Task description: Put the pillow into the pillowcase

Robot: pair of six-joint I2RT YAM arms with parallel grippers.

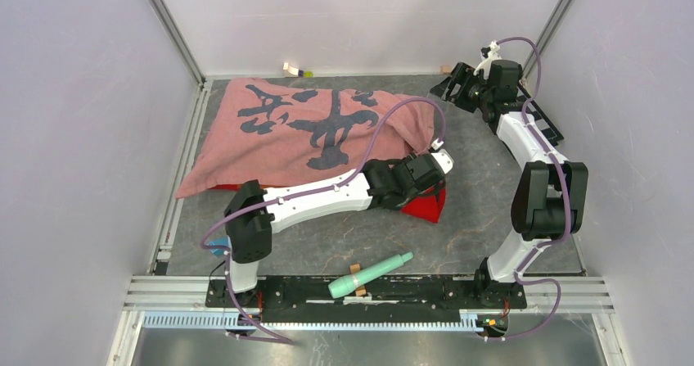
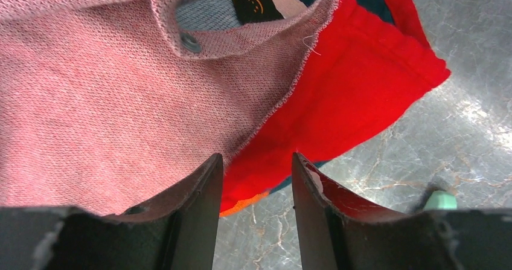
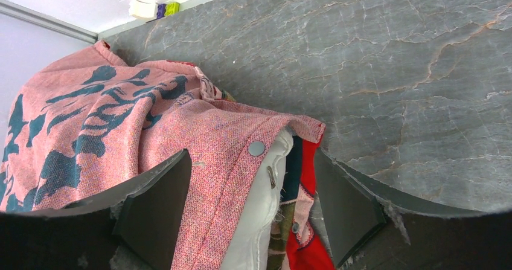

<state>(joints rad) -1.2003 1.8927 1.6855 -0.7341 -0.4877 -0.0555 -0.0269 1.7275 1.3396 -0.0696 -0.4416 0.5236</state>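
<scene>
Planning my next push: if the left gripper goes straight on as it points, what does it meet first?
Most likely the red underside of the pillowcase, just beside its pink top layer's hem; the left gripper points right at it, jaws open. Depth is unclear, so it may brush the table first.

A mint-green cylinder (image 1: 370, 274) lies at six o'clock on the grey marbled tabletop (image 1: 491, 202), narrow end toward two o'clock, with a small wooden block (image 1: 355, 268) touching its wider half. At twelve o'clock, by the back wall, sit a cream block (image 1: 290, 69) and a yellow-green brick (image 1: 307, 74).
</scene>
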